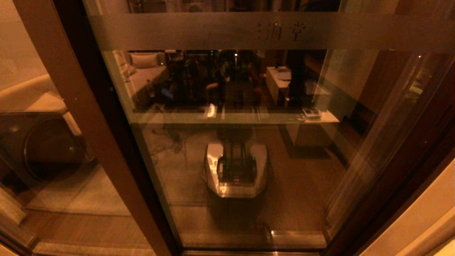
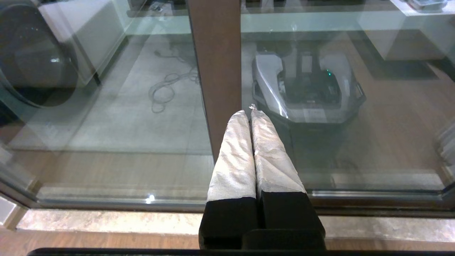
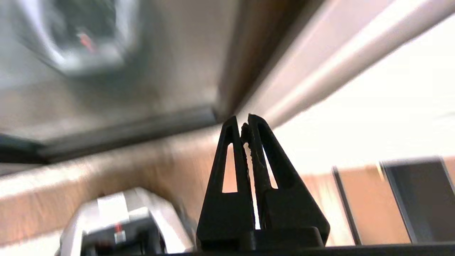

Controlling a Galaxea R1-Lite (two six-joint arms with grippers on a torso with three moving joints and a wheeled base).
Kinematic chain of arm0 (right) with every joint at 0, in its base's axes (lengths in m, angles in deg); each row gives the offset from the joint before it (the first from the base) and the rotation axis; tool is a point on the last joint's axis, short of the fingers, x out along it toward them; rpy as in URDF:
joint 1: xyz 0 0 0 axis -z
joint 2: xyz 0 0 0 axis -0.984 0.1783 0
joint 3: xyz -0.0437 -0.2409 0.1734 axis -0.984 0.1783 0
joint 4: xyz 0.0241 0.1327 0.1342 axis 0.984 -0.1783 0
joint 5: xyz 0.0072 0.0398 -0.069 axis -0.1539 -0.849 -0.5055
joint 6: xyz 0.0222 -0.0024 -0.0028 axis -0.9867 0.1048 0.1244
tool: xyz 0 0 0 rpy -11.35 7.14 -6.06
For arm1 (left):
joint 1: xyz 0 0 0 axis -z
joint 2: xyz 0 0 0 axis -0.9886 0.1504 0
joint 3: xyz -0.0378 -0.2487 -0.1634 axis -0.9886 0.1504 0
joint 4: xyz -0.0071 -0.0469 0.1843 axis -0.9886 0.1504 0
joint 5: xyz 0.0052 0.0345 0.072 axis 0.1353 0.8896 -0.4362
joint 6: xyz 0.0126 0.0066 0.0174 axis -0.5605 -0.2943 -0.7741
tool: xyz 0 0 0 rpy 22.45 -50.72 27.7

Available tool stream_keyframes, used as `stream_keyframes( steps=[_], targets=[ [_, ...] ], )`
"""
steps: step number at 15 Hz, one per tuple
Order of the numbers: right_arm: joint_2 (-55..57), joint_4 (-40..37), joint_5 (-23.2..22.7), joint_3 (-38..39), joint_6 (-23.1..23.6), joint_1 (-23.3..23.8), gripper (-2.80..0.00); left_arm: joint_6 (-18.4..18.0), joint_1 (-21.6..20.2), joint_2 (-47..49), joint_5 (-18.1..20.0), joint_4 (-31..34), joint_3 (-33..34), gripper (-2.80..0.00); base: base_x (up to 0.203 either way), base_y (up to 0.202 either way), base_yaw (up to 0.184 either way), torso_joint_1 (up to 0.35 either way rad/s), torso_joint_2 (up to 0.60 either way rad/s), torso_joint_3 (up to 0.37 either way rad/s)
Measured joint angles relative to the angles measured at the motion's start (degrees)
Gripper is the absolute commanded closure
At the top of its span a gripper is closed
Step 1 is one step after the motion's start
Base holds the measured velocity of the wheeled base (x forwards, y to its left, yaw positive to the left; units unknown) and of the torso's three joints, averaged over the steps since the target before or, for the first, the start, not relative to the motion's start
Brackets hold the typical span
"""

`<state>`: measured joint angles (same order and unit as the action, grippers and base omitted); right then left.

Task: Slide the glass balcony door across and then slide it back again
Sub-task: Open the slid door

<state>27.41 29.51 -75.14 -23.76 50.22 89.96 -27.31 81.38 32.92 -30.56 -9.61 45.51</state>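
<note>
Dim room mirrored in the glass: the glass balcony door (image 1: 231, 142) fills the head view, its stile at 9 o'clock. Left gripper (image 2: 250, 113), fingers together and empty, points there; right gripper (image 3: 244, 124) likewise closed. Progress unclear

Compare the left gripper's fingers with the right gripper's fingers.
The left gripper has solid fingers wrapped in pale, wrinkled covering; the right gripper has bare black fingers with long open slots. The left points at the door's brown stile; the right points at the frame's lower corner. Both are shut and hold nothing.
</note>
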Motion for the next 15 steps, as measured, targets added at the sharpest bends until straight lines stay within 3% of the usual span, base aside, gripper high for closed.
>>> stream_keyframes(
  steps=[3,7,9,11,15],
  targets=[
    [5.6,-0.2,-7.2,-0.8,4.1,9.3,0.0,0.0,0.0,0.0,0.0,0.0,0.0,0.0,0.0,0.0,0.0,0.0,0.0,0.0],
    [11.4,0.7,-28.2,-3.6,11.5,24.9,0.0,0.0,0.0,0.0,0.0,0.0,0.0,0.0,0.0,0.0,0.0,0.0,0.0,0.0],
    [16.5,1.7,-37.2,-6.0,14.7,30.5,0.0,0.0,0.0,0.0,0.0,0.0,0.0,0.0,0.0,0.0,0.0,0.0,0.0,0.0],
    [21.4,3.8,-39.9,-8.3,15.5,33.5,0.0,0.0,0.0,0.0,0.0,0.0,0.0,0.0,0.0,0.0,0.0,0.0,0.0,0.0],
    [24.8,10.5,-38.5,-6.7,13.6,34.7,0.0,0.0,0.0,0.0,0.0,0.0,0.0,0.0,0.0,0.0,0.0,0.0,0.0,0.0]
  ],
)
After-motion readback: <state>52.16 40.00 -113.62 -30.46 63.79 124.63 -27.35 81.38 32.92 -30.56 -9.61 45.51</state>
